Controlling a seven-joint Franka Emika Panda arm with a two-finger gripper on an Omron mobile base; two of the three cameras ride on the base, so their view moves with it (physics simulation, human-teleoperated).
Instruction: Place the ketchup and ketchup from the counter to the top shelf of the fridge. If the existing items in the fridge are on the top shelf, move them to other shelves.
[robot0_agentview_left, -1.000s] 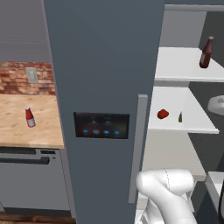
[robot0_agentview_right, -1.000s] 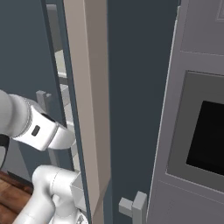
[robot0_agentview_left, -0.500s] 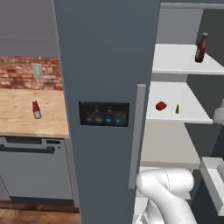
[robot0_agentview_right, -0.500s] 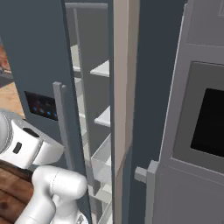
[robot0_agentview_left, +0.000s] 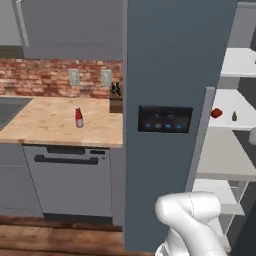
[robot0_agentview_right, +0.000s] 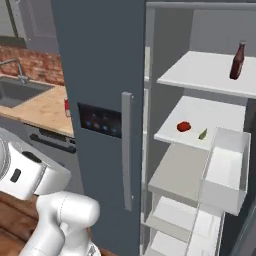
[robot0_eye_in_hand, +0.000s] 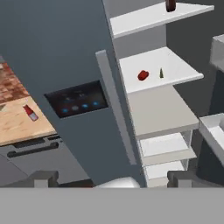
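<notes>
Even, flat rendered light, soft faint shadows, no glare; all views slightly coarse and blurred.

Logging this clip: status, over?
Gripper open, empty. Dark bottle on top shelf; red ketchup bottle on counter. Nothing blocking.

One camera looks from behind the arm on its left, facing the fridge (robot0_agentview_left: 175, 75) door and the counter (robot0_agentview_left: 55, 122) beside it. Another looks from the right, close up, into the open white shelves. The hand camera sits low and tilted. All three see the fridge's black panel (robot0_agentview_right: 99, 121).
</notes>
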